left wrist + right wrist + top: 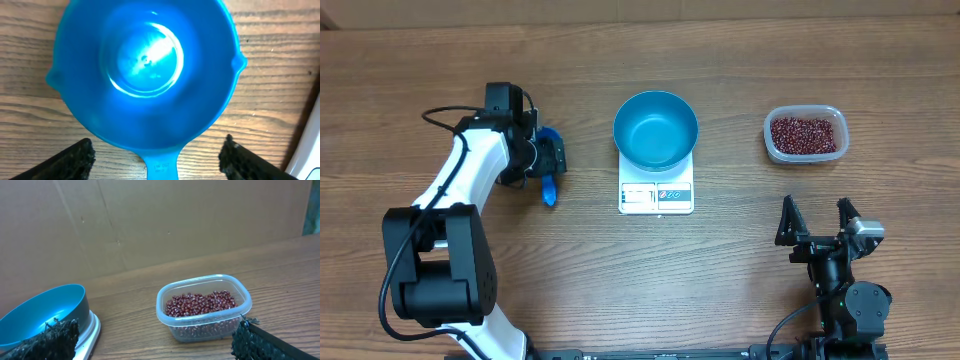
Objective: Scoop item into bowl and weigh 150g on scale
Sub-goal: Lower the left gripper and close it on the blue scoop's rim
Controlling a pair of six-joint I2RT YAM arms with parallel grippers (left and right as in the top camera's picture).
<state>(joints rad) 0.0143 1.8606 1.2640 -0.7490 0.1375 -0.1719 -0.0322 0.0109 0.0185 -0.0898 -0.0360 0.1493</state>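
Observation:
The blue bowl stands empty on the white scale at mid-table; both also show at the left of the right wrist view, bowl and scale. The item, red-brown beans, fills a clear tub at the right. A small blue scoop lies empty on the table left of the scale. My left gripper is open, one finger on each side of the scoop's handle and clear of it. My right gripper is open and empty, nearer the front edge than the tub.
A brown cardboard wall backs the table behind the tub. The left arm stretches from the front left towards the scoop. A white edge shows at the right of the left wrist view.

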